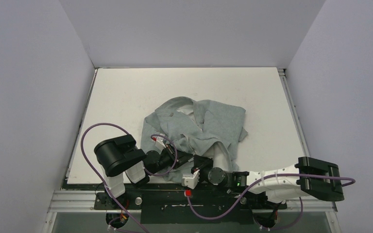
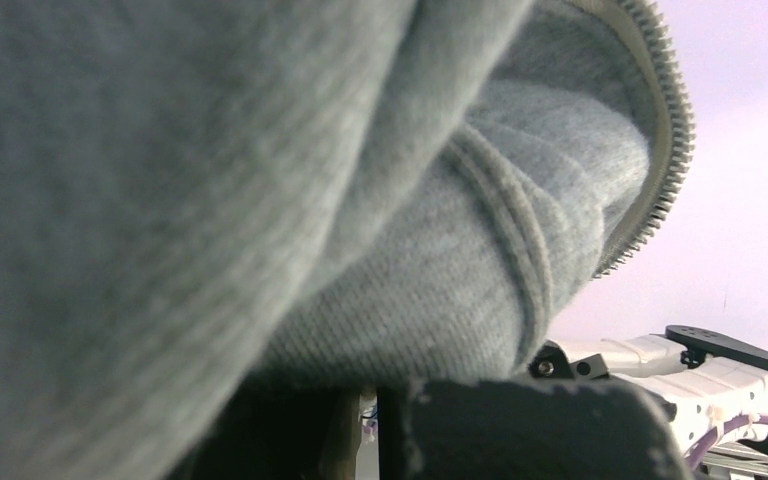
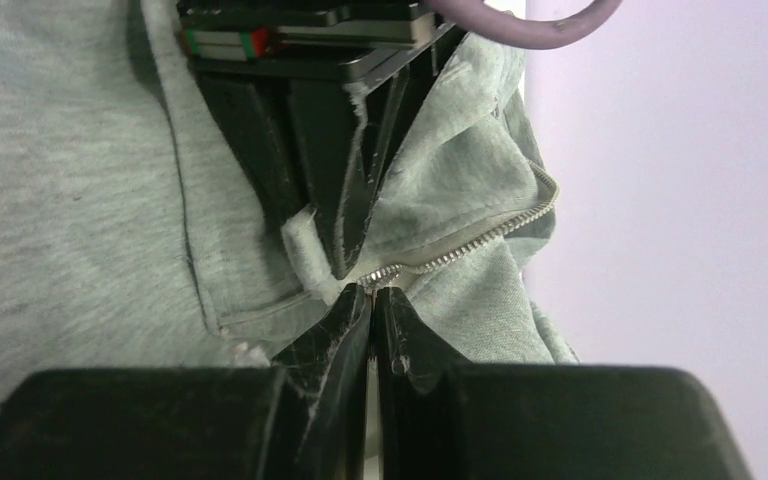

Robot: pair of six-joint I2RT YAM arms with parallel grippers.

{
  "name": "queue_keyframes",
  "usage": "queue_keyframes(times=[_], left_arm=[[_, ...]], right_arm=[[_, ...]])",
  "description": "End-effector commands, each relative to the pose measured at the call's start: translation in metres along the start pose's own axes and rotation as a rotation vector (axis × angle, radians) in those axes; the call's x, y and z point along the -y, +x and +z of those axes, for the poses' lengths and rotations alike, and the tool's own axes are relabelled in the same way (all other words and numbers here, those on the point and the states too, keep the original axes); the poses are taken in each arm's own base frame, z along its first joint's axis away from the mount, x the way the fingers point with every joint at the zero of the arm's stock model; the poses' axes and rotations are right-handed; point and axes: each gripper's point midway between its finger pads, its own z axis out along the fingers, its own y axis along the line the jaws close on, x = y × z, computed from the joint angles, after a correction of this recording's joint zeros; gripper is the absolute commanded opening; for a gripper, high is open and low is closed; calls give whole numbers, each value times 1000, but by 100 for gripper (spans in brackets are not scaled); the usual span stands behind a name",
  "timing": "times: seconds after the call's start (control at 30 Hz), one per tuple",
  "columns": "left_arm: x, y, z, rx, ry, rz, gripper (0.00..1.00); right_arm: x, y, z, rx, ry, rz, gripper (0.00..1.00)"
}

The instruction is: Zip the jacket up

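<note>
jacket (image 1: 199, 128) crumpled on the bench (image 1: 126, 97) by the arm bases. left pincer (image 3: 345, 250) clenched on its hem, presenting the zipper (image 3: 470, 240); right pincer (image 3: 372, 305) clenched at the zipper's lower end, catch unconfirmed, probably to steady it for joining.

Jacket (image 1: 199, 127) sits in a crumpled grey heap mid-table (image 1: 126, 92), with a narrow strip of fabric running toward the near edge on its right side. Left arm reaches from its base toward the right. Right arm lies stretched low along the near edge, pointing left. Left gripper (image 1: 189, 158) and right gripper (image 1: 200, 163) sit just beside each other at the jacket's near edge, both against fabric. Jaws too small to read here. Purple cables (image 1: 90, 145) loop off both arms.
</note>
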Motion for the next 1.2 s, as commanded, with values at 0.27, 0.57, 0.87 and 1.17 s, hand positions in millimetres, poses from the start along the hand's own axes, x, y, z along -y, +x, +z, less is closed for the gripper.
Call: queue_keyframes(times=[0.27,0.57,0.87,1.17], left_arm=[[56,3,0,-22,205,45,0],[59,4,2,-26,202,67,0],[57,4,0,-23,195,78,0],[60,5,2,-31,172,149,0]], right_arm=[[36,-24,2,134,-146,281,0],[40,-26,6,167,-218,361,0],[65,-9,6,104,-189,411,0],[76,-7,9,136,-270,488,0]])
